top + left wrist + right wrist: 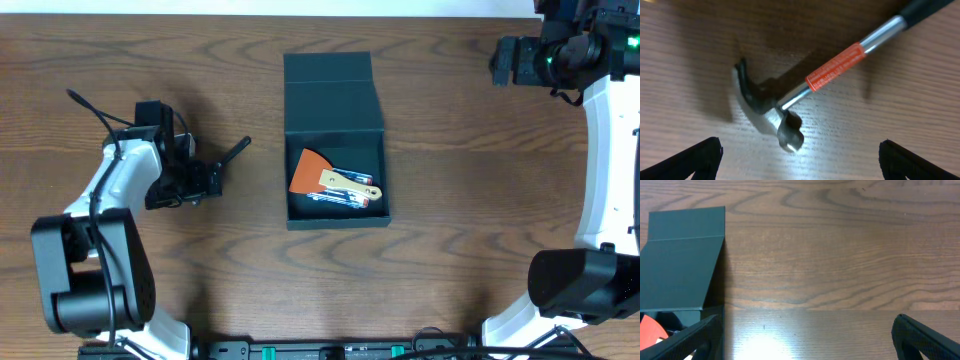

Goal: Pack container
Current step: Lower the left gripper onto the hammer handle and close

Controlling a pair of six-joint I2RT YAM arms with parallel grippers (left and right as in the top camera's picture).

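Container (332, 100) sits mid-worktop, lid open toward the far edge, orange scraper (306, 171) inside. Left gripper (800, 151) is spread wide and empty over the claw hammer (832, 74), left side. Right gripper (805, 330) is wide and empty at the far-right corner.

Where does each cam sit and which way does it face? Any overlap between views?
Overhead: fixed above the table, looking straight down; left arm, right arm and the open container show.
Left wrist: on the left arm, facing down at a claw hammer; left gripper fingertips at the bottom corners.
Right wrist: on the right arm, looking across the table at the container's lid; right gripper fingertips at the bottom corners.
Shared: overhead and right wrist both see the container.
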